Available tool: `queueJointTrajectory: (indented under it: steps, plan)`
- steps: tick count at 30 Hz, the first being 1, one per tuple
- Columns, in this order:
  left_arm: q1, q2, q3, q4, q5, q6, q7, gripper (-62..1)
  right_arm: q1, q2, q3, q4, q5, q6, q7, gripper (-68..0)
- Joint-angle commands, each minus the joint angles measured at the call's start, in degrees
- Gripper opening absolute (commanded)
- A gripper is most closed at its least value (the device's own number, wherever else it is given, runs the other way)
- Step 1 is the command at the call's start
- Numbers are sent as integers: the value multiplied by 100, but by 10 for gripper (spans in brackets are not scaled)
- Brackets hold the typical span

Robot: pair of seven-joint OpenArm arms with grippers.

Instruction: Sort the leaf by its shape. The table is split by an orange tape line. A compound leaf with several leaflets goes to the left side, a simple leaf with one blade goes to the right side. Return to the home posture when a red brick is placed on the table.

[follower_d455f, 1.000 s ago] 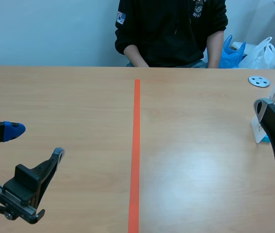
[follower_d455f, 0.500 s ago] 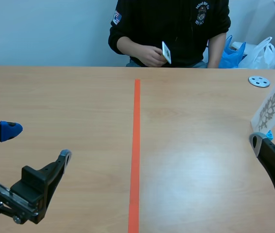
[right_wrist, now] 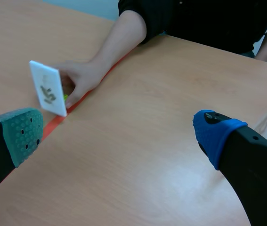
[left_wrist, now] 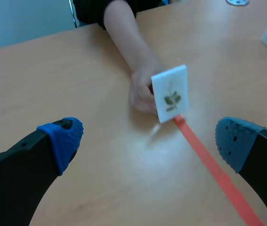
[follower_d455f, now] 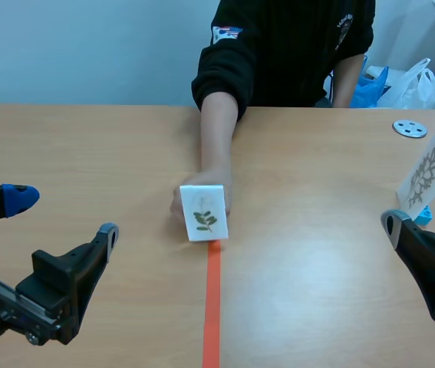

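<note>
- The left gripper point(follower_d455f: 64, 215) hangs low over the left half of the tabletop point(follower_d455f: 317, 268), with its fingers spread wide and nothing between them.
- The card point(follower_d455f: 203, 213) lies ahead of it and off to its right. In the scene view this gripper looks nearer to the card than the other one does.
- The card stands upright right on the tape line point(follower_d455f: 213, 307), so it is on neither side yet. Its printed face is turned toward the robot.
- A person's hand point(left_wrist: 142, 92) reaches across from the far side and holds the card from behind, with fingers wrapped round its edges.
- The card's long axis runs straight up. Its broad face spans left to right, so its thin edges point toward the two arms.
- The print shows a sprig with several small leaflets on one stem. I read it as compound, so it belongs on the left.
- Given the nearer reach and the left-hand goal, the left arm seems the natural one for the move, once the hand is off the card.
- The right gripper point(right_wrist: 119, 135) sits low at the right, its fingers also wide apart and empty. The card lies ahead of it and to its left, farther off.
- A second card point(follower_d455f: 430, 172) with a lobed leaf stands tilted near the right gripper, well apart from the tape line.
</note>
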Motion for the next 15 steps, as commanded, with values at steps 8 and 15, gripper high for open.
queueJointTrajectory:
  steps: [8,15]
  plan:
    - [-15,295,7,133,4,7,15,-6,140,79,-328,105,-111,-15,111,4]
    - [-15,240,7,133,48,9,120,-6,138,138,-345,105,-131,-13,109,4]
